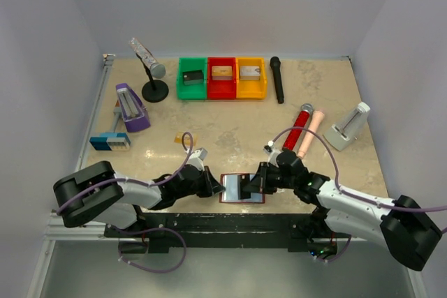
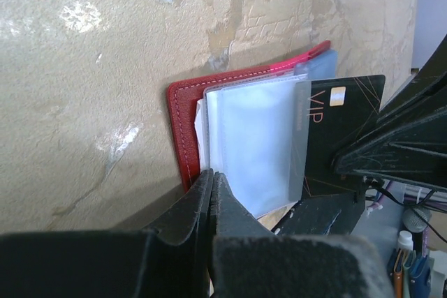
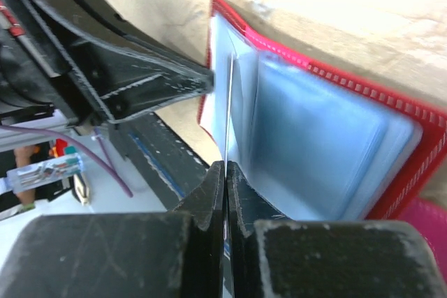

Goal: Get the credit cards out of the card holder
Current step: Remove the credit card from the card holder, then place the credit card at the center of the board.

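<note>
The card holder (image 1: 241,201), a dark red wallet, lies open at the table's front edge, its light blue clear pockets up. My left gripper (image 1: 215,185) is shut on the wallet's left edge; in the left wrist view (image 2: 211,174) its tips pinch beside the red cover (image 2: 183,123). My right gripper (image 1: 257,183) is shut on a black card (image 2: 342,123) marked VIP, which sticks halfway out of a pocket. The right wrist view shows that card edge-on (image 3: 228,102) between the shut tips (image 3: 226,165), with the wallet (image 3: 419,123) behind. A small gold-tan card (image 1: 185,139) lies on the table. No silver-grey card shows.
Green (image 1: 191,78), red (image 1: 222,78) and yellow (image 1: 251,77) bins stand at the back. A black microphone (image 1: 277,79), red microphone (image 1: 298,127), grey stand (image 1: 347,127), purple device (image 1: 130,107) and microphone stand (image 1: 154,88) are around. The table edge is just in front of the wallet.
</note>
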{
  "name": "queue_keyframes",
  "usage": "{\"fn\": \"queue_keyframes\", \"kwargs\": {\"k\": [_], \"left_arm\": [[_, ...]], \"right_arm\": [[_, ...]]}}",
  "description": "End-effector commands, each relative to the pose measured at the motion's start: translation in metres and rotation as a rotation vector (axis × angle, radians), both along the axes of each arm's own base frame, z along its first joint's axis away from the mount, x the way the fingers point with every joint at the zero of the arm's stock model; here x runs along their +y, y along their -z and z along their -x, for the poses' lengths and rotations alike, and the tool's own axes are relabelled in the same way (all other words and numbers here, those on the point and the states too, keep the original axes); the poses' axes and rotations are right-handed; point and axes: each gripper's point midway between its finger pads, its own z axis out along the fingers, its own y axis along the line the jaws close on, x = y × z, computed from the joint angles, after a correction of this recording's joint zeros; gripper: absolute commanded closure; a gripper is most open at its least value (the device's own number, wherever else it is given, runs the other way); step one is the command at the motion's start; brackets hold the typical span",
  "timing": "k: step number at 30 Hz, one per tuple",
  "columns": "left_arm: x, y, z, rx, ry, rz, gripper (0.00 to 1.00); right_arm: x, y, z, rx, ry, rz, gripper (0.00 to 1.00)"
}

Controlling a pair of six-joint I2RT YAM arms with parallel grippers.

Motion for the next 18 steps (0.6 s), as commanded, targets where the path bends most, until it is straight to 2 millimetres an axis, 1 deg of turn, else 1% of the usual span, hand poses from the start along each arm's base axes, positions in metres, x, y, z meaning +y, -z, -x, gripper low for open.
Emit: {"fn": "queue_keyframes", "kwargs": {"k": [1,3,6,7,9,11,15,18], "left_arm": [[0.017,0.016,0.004,0.02,-0.019,-0.087,1.0],[0.016,0.01,0.001,0.007,-0.024,-0.086,1.0],[0.014,0.002,-0.002,-0.011,-0.032,-0.076,1.0],[0.013,-0.002,-0.003,-0.017,-0.034,-0.067,1.0],[0.011,-0.01,-0.006,-0.041,-0.036,-0.055,0.96],[0.006,-0.025,-0.012,-0.074,-0.031,-0.039,0.89],[-0.005,-0.058,-0.02,-0.141,-0.01,-0.006,0.65],[-0.003,-0.089,-0.026,-0.192,-0.034,0.035,0.53]], "right_arm": [[-0.007,-0.01,-0.013,-0.059,0.032,0.04,1.0],[-0.013,-0.008,-0.013,-0.054,0.039,0.061,1.0],[-0.021,-0.011,-0.015,-0.069,0.049,0.085,1.0],[-0.022,-0.015,-0.016,-0.079,0.051,0.085,1.0],[-0.024,-0.024,-0.017,-0.108,0.047,0.09,1.0],[-0.028,-0.033,-0.017,-0.143,0.031,0.104,1.0],[-0.03,-0.062,-0.017,-0.234,-0.023,0.107,1.0],[-0.027,-0.081,-0.007,-0.28,-0.115,0.083,1.0]]}}
